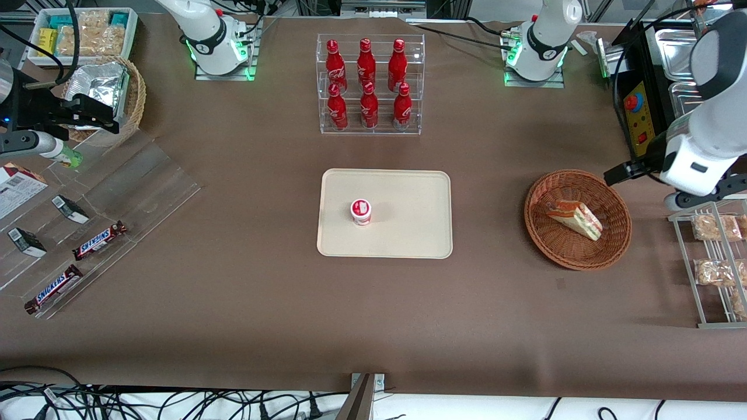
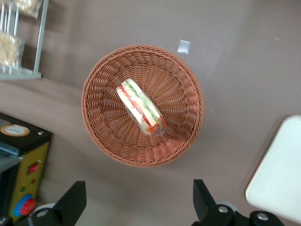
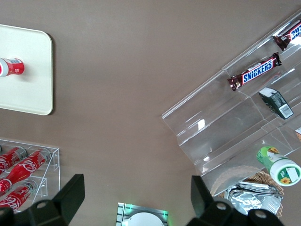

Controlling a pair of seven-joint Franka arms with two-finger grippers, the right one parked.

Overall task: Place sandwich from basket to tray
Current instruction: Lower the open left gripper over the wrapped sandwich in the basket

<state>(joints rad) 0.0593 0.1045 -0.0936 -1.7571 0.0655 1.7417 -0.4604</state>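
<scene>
The two dark fingers (image 2: 70, 200) of the left arm's pincer (image 2: 136, 200) are seen nearest the wrist camera, standing wide apart with nothing held between them. The pincer is poised high above the round, shallow, reddish-brown woven wicker basket (image 2: 186, 101), offset toward that basket's rim rather than centred over it, and well clear of its contents.

In that basket the triangular wedge sandwich of white bread in clear wrap, with green, red and pink filling (image 2: 141, 107), is lying on its side near the middle of the weave, untouched. In the front view the same sandwich (image 1: 575, 218) is seen resting within the basket (image 1: 613, 245).

Beside the basket, toward the parked arm's end of the brown surface (image 1: 233, 303), the flat cream-beige rectangular tray with rounded corners (image 1: 408, 233) is found. A small white cup with a red label (image 1: 361, 212) stands on it, away from the tray's edge nearest the basket.

The approach step is judged to be in hand; the grasp is not yet made. For the next move, the pincer would need to be centred over the sandwich, turned so the fingers straddle the wedge's narrow thickness, and lowered inside the basket rim before closing.
</scene>
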